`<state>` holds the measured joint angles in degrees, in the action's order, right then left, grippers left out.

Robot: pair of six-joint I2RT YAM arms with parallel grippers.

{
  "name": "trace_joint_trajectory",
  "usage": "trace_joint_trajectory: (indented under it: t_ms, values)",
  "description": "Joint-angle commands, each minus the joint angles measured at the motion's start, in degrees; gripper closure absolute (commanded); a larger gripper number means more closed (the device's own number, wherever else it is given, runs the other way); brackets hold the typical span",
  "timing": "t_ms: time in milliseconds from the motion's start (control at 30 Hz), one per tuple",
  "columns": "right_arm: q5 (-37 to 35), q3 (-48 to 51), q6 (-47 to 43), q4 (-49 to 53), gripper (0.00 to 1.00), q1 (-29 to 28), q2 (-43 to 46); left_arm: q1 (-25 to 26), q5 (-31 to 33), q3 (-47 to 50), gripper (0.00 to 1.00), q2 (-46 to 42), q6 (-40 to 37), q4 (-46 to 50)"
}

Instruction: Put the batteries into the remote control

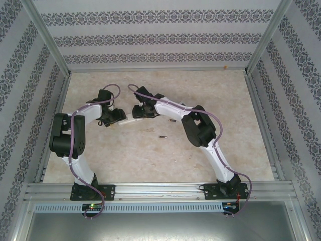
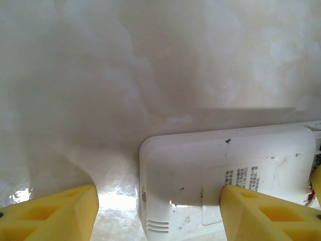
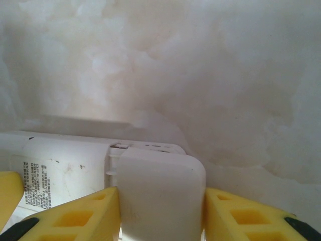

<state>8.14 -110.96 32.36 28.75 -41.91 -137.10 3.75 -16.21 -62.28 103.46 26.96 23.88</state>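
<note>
You had hardly started on the loading at this moment. The remote (image 1: 128, 120) lay back-up in the middle of the surface (image 1: 150, 163), between your two arms, and the job was at the opening step. Your right gripper (image 3: 161, 198) was closed on the cover (image 3: 160, 175) at the remote's end, a yellow finger pressed against each of its long edges. That white panel was probably the battery cover, though the close view was too washed out to be sure, and I couldn't tell whether it had begun to slide. Your left gripper (image 2: 159, 196) was at the other end with its jaws spread wide. One finger sat over the remote's back by the printed label and the other hung off past the end with bare surface between, so it gripped nothing and at most was steadying the remote. Two batteries (image 1: 162, 136) lay loose on the surface to the right of the remote, well apart from it, so none looked loaded. Removing the cover, picking up each battery and seating it were all left to do. The surface was a pale, marbled beige, bounded by metal rails (image 1: 160, 190) and walls (image 1: 150, 37) papered in dark floral stripes.
</note>
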Motion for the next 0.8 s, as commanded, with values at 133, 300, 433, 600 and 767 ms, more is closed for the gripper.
trace_joint_trajectory:
  t_ms: [133, 300, 433, 600, 767]
  values:
    - [-2.1, -2.5, -2.4, 4.1, 0.57, -0.6, 1.5, 0.3, -0.4, -0.3, 0.34, 1.1, -1.6, -2.1]
    - [-0.8, -3.8, -1.4, 5.2, 0.58, -0.4, 1.5, 0.3, -0.4, -0.3, 0.34, 1.2, -1.6, -2.1]
    - [0.6, -5.1, 0.5, 5.8, 0.57, -0.1, 0.7, 0.3, -0.4, -0.5, 0.34, 1.3, -1.6, -2.2]
    - [1.1, -7.2, 1.7, 6.8, 0.57, -0.1, -1.0, 0.3, -0.5, -0.3, 0.34, 1.3, -1.5, -2.3]
    - [0.9, -8.5, 2.0, 8.1, 0.57, -0.1, -2.5, 0.2, -0.4, -0.2, 0.34, 1.2, -1.6, -2.3]
